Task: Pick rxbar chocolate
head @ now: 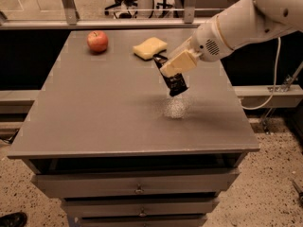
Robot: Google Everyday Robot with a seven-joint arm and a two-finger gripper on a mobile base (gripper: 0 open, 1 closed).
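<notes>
Status: rxbar chocolate [177, 84] is clamped in my gripper [169, 74], jaws closed around its middle. The lower part of the bar hangs out below them.

Bar look: small flat rectangle, glossy black wrapper, faint pale print on the face, too fine to read. It sits tilted, upper end toward far-left, lower end toward near-right. Middle part is hidden behind my tan finger pad [178, 62].

Position: bar looks clear of the desk [94, 112], over the right half of the top and nearer the far edge than the near one. A soft shadow and a pale speckled patch lie on the surface just below its lower end.

My white arm [246, 22] comes in from the upper right, wrist angled down-left toward the bar.

Other items: red apple [97, 41] at far-left of the desk, well apart from the bar. Pale yellow sponge [149, 48] at far-centre, near my gripper on its left side but not touching it. Drawers [137, 186] run along the desk's near face, under the top.
</notes>
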